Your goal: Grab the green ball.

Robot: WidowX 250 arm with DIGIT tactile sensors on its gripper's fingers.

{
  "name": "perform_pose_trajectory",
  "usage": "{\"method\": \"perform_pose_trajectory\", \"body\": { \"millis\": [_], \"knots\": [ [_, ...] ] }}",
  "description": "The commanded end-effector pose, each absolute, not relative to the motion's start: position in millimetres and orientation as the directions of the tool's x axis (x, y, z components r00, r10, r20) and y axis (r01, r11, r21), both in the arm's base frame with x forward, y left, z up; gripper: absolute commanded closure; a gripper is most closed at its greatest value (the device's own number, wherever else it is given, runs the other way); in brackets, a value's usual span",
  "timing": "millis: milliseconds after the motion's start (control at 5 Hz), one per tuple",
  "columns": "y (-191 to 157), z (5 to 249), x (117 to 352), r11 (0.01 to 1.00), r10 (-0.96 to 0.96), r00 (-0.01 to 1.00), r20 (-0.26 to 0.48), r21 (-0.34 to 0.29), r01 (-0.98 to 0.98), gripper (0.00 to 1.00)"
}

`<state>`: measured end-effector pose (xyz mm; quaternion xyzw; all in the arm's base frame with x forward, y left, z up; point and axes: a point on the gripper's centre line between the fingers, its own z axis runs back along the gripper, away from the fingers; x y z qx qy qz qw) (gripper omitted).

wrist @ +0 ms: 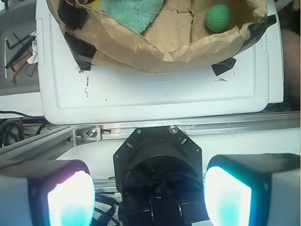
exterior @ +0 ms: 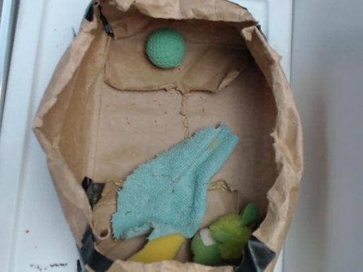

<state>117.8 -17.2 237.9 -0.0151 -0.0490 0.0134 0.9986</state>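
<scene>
The green ball (exterior: 166,48), teal and knitted, rests on the floor of a brown paper bag (exterior: 66,93) near its top rim in the exterior view. From the wrist view the green ball (wrist: 218,18) shows at the upper right, just inside the bag's crumpled rim (wrist: 178,49). My gripper (wrist: 149,197) is open, its two glowing pads (wrist: 70,200) wide apart with nothing between them. It hangs well short of the bag, over the robot's black base (wrist: 157,165). The gripper does not appear in the exterior view.
A light blue cloth (exterior: 171,185), a lime-green plush toy (exterior: 227,236) and a yellow item (exterior: 160,248) lie at the bag's other end. The bag sits on a white board (wrist: 155,94). An aluminium rail (wrist: 188,127) runs in front of it; hex keys (wrist: 19,52) lie at left.
</scene>
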Motion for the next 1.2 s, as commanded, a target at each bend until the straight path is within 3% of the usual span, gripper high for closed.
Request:
{"method": "perform_pose_trajectory", "body": {
  "millis": [0,200,400,800,1000],
  "knots": [
    [-17,238,118,0.999,0.028,0.995,0.097,-0.031,-0.025,0.0],
    [-22,205,168,0.975,0.219,0.947,0.233,-0.031,-0.218,0.0],
    [-10,182,220,0.924,0.378,0.874,0.305,-0.069,-0.376,0.0],
    [24,158,306,0.759,0.64,0.681,0.356,-0.152,-0.634,0.0],
    [48,151,322,0.669,0.72,0.582,0.378,-0.155,-0.727,0.0]
  ]
}}
